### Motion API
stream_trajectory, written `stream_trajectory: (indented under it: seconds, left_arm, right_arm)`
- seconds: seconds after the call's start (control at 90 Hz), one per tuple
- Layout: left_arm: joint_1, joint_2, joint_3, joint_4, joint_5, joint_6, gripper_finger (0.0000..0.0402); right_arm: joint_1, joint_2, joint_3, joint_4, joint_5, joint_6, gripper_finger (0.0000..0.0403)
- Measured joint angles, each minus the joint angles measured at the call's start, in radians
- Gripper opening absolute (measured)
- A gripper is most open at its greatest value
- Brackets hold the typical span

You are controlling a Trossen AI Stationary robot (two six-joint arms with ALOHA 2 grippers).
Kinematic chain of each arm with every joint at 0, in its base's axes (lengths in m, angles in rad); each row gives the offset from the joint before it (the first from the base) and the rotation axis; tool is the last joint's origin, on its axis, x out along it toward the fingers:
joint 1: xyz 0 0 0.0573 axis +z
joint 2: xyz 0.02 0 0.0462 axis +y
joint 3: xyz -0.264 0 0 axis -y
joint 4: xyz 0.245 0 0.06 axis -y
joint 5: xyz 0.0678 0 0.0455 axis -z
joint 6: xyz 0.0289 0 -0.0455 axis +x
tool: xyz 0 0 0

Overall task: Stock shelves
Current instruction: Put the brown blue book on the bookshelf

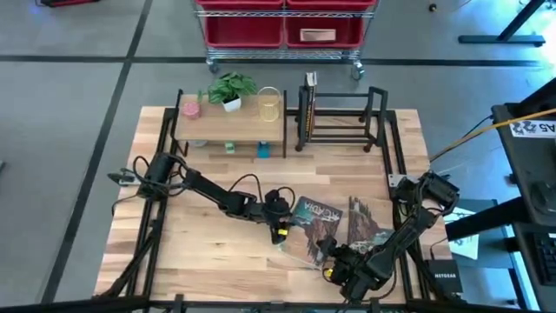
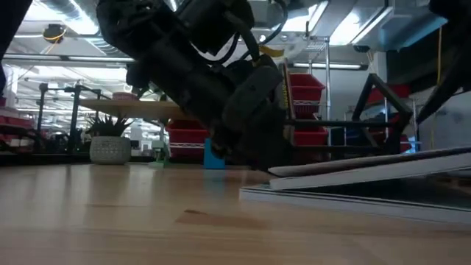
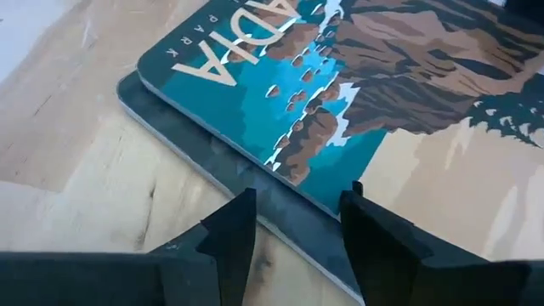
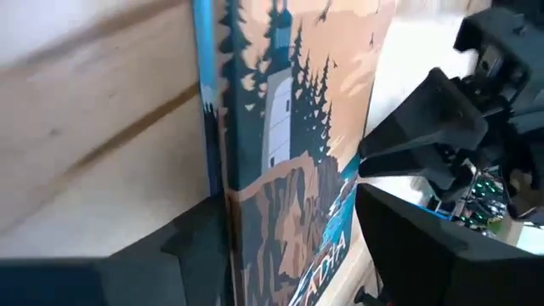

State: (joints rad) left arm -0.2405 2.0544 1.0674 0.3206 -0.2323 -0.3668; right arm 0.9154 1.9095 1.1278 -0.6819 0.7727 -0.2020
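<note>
Left wrist view had the left gripper [image 3: 293, 225] open astride the teal illustrated book's [image 3: 357, 93] near edge; the right gripper [image 4: 289, 246], also open, straddled its opposite edge, book rack [image 1: 339, 113] well beyond.

Both arms matte black w/ rounded joint housings, black cables looped alongside. Left gripper [image 3: 293, 225]: two angular black wedge fingers. Right gripper [image 4: 289, 246]: same blocky black fingers. Small yellow markings near wrists.

Grey floor [image 1: 78, 78]; wheeled cart [image 1: 282, 54] with red bins [image 1: 282, 30] behind table.
</note>
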Motion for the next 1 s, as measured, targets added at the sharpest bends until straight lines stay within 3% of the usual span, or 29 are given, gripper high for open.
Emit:
stream_trajectory:
  seconds: [0.178,0.322,0.5,0.611,0.689,0.833,1.0]
  left_arm:
    - [0.0,0.0,0.0,-0.002,-0.004,0.0,0.0153]
    - [-0.004,0.0,0.0,-0.003,-0.006,0.0,0.0153]
    - [-0.013,0.0,0.0,-0.004,-0.011,0.0,0.0153]
    - [-0.021,-0.001,0.0,-0.004,-0.027,0.013,0.0153]
    - [-0.031,-0.019,0.0,-0.023,-0.047,0.035,0.0153]
    - [-0.06,-0.101,-0.002,-0.142,-0.146,0.07,0.0153]
    - [-0.107,-0.239,-0.001,-0.262,-0.319,0.094,0.0153]
  right_arm:
    - [-0.015,0.0,0.002,-0.009,-0.009,0.118,0.0151]
    - [-0.062,-0.001,0.002,-0.027,0.059,0.277,0.0101]
    - [-0.12,-0.001,0.003,-0.023,0.064,0.313,0.0074]
    - [-0.127,-0.001,0.026,-0.051,0.068,0.35,0.0025]
    - [-0.127,-0.001,0.063,-0.139,0.063,0.433,0.001]
    - [-0.126,-0.022,0.137,-0.403,0.09,0.735,0.0005]
    - [-0.143,-0.12,0.196,-0.605,0.256,1.012,0.0003]
